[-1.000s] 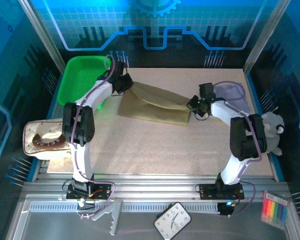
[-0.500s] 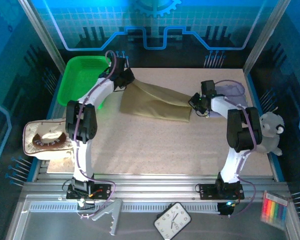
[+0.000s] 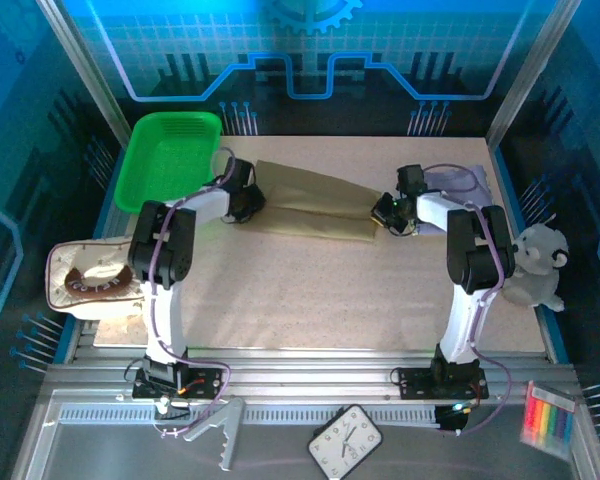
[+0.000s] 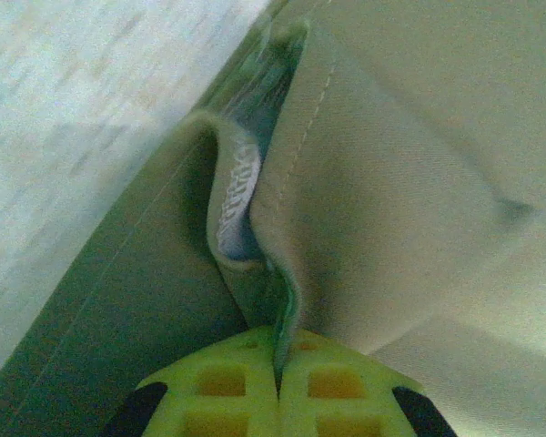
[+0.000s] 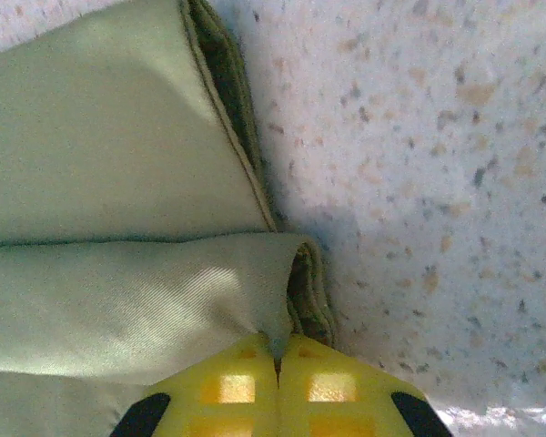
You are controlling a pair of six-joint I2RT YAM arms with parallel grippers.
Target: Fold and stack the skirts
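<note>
Top external: olive-tan skirt point(image 3: 310, 205) folded in long band across far middle of worktop point(image 3: 310, 290), toward 12 o'clock. Left claw point(image 3: 248, 203) clamped tight on its 9 o'clock end, right claw point(image 3: 380, 213) clamped tight on its 3 o'clock end. Lavender skirt point(image 3: 462, 180) flat at 2 o'clock, just behind right claw. Green basket point(image 3: 170, 160) at 10 o'clock, beige pouch point(image 3: 90, 280) at 8 o'clock edge, plush toy point(image 3: 535, 268) at 3 o'clock edge. Left wrist: yellow fingers point(image 4: 227, 387) meet on doubled hem. Right wrist: fingers meet on folded corner, speckled worktop beside.
</note>
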